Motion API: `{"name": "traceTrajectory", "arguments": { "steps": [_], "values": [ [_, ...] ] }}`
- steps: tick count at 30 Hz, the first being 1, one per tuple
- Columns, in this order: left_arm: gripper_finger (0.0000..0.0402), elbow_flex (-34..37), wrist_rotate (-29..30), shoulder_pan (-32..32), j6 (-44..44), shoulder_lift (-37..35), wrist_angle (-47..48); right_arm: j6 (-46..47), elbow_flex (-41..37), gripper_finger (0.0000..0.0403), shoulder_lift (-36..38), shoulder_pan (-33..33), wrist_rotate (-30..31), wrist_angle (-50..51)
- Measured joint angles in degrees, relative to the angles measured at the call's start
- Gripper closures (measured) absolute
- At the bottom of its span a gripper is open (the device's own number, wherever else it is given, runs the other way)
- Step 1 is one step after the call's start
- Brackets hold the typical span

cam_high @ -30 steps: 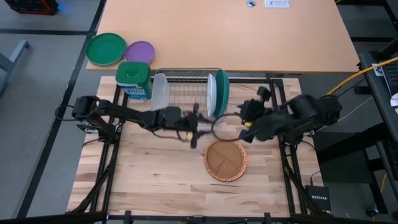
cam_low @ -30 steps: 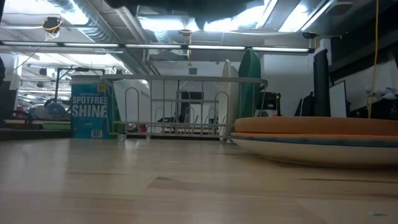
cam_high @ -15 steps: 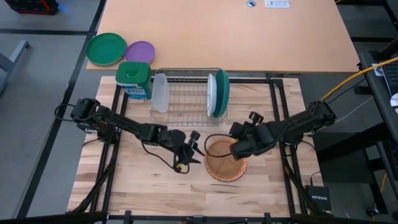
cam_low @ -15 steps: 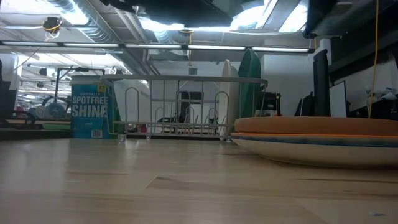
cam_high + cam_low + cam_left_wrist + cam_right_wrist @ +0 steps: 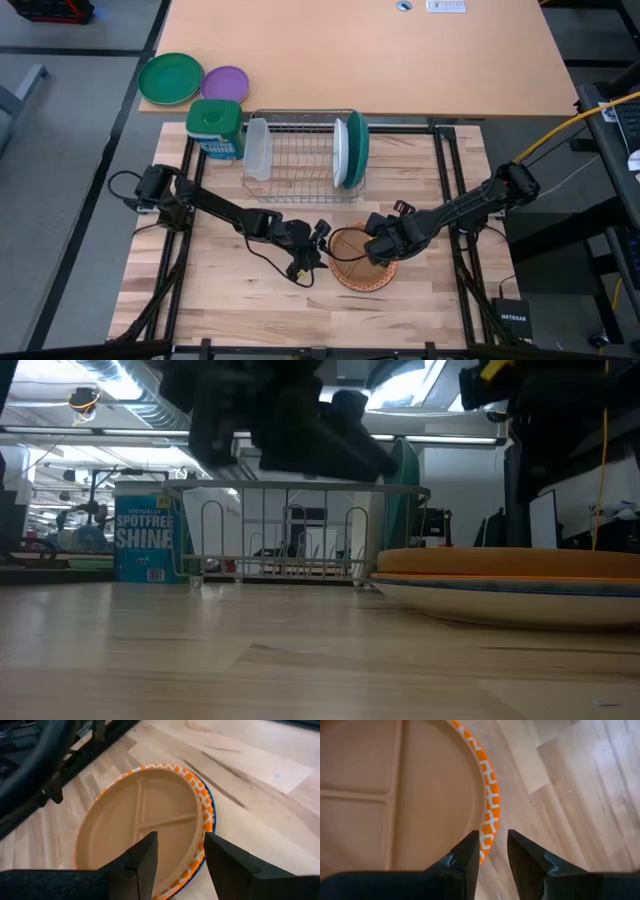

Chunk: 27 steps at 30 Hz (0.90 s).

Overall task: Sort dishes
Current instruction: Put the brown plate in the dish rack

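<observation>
The brown divided plate [image 5: 358,258] lies on the orange-red patterned plate [image 5: 388,270], both flat on the wooden table; they also show in the low view [image 5: 510,565]. The teal plate [image 5: 358,150] and the white plate [image 5: 341,152] stand on edge in the wire rack. My left gripper [image 5: 320,243] is open at the stack's left rim, and its wrist view shows its fingers [image 5: 180,857] above the patterned rim [image 5: 205,810]. My right gripper [image 5: 373,247] is open over the stack's right part, with the patterned rim [image 5: 489,815] showing between its fingers [image 5: 492,847].
The wire dish rack [image 5: 300,150] stands at the table's far side, with a pale white piece [image 5: 257,150] at its left end. A green-lidded box [image 5: 215,128] stands left of it. A bright green plate [image 5: 170,78] and a purple plate [image 5: 225,83] lie beyond, on the far table.
Both grippers have come from just in front of the rack toward the table's near edge and down to the stacked plates. The left has closed in on the stack's left rim, the right on its right part. The plates have stayed where they were.
</observation>
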State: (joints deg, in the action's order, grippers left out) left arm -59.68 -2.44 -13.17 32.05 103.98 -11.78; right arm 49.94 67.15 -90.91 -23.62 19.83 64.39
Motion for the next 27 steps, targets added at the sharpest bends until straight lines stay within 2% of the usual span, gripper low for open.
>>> {"name": "traceTrajectory", "arguments": {
  "steps": [7,17,23,27],
  "values": [
    [0.0252,-0.10,-0.02,0.02,2.66,3.48,-1.36,0.00,-5.37,0.0299,0.02,0.00,-1.49,-10.07],
    [0.0252,-0.20,0.04,0.07,3.16,4.35,-1.21,-0.03,-9.16,0.0299,-0.26,0.00,-3.65,-22.72],
    [0.0252,-0.20,0.07,0.09,3.08,4.35,-1.19,1.25,-9.64,0.0299,-0.26,0.00,-3.69,-23.62],
    [0.0252,-0.20,0.09,0.09,2.95,4.35,-1.33,3.68,-9.64,0.0299,-0.26,0.00,-1.46,-19.51]
  ]
}}
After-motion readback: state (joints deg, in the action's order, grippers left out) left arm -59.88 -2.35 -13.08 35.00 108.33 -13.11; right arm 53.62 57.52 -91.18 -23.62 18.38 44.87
